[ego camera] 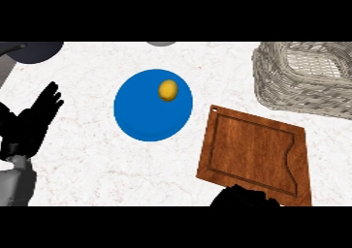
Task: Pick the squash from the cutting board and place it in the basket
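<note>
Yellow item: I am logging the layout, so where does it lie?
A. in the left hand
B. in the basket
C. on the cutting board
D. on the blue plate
D: the yellow item lies on the blue plate, apart from the cutting board and the basket.

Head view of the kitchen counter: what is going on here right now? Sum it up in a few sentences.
The robot's right hand comes in at the lower edge, over the near end of the wooden cutting board. No squash shows on the board, and it cannot be told whether the hand hides or holds it. The wicker basket stands at the far right. A blue plate to the board's left carries a small yellow item. The left hand rests open at the left edge.
</note>
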Action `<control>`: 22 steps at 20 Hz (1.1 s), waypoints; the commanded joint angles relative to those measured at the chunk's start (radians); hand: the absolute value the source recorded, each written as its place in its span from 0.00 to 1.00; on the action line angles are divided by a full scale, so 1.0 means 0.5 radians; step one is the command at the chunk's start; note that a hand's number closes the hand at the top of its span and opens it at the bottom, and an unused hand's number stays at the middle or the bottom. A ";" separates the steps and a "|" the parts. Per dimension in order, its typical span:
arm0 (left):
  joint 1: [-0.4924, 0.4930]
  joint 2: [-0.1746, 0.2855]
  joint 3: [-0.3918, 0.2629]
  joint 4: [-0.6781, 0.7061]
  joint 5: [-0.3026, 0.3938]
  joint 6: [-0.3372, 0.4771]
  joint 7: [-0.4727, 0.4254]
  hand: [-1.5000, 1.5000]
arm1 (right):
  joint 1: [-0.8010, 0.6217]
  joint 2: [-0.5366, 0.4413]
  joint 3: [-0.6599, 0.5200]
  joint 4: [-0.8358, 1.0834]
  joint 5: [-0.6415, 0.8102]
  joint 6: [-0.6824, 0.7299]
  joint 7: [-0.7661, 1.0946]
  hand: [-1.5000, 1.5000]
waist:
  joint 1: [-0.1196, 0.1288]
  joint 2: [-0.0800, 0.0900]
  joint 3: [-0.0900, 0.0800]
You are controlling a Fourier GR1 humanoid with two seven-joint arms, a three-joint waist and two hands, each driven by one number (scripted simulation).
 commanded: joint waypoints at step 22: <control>0.018 -0.149 -0.104 0.017 -0.114 0.080 -0.080 0.50 | -2.144 -0.309 -1.370 0.438 -0.196 0.391 1.208 1.00 | 0.043 0.011 0.000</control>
